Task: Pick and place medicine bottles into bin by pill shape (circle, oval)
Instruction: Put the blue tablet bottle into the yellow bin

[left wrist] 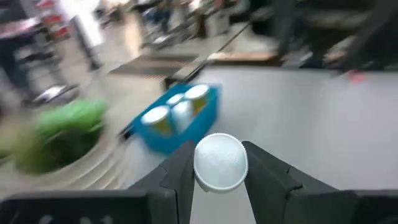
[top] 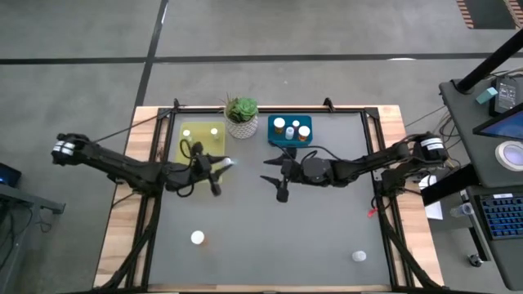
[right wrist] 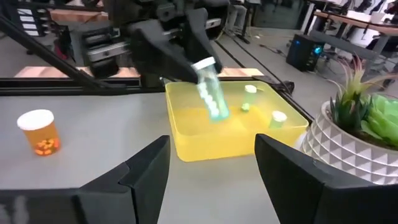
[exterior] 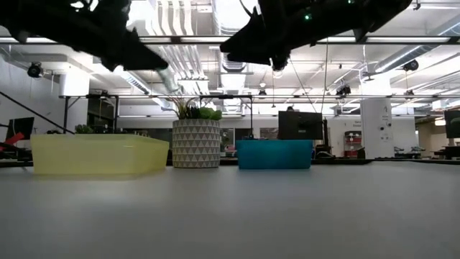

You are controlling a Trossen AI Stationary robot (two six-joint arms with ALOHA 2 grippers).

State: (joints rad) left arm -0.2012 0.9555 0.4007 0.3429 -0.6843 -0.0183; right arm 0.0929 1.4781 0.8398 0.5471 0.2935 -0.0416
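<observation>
My left gripper (top: 221, 167) is shut on a small pale bottle (right wrist: 211, 93) with a white cap, above the near right corner of the yellow bin (top: 203, 145). Two small bottles (top: 186, 132) lie in that bin. The teal bin (top: 290, 140) holds four bottles (top: 292, 129). An amber bottle (top: 198, 238) stands on the table near the front left, and a white one (top: 359, 256) at the front right. My right gripper (top: 273, 186) is open and empty at the table's middle. My left gripper pinches the bottle at its cap end (left wrist: 220, 163) between its two fingers, one finger (left wrist: 177, 171) on each side. The bottle is lifted clear. It slants down and away from the fingers, cap (right wrist: 204, 64) uppermost, over the yellow bin's edge.
A green plant in a white patterned pot (top: 242, 116) stands between the two bins at the far edge. A dark frame (top: 372, 163) runs round the grey mat. The mat's middle and near part hold only the two loose bottles.
</observation>
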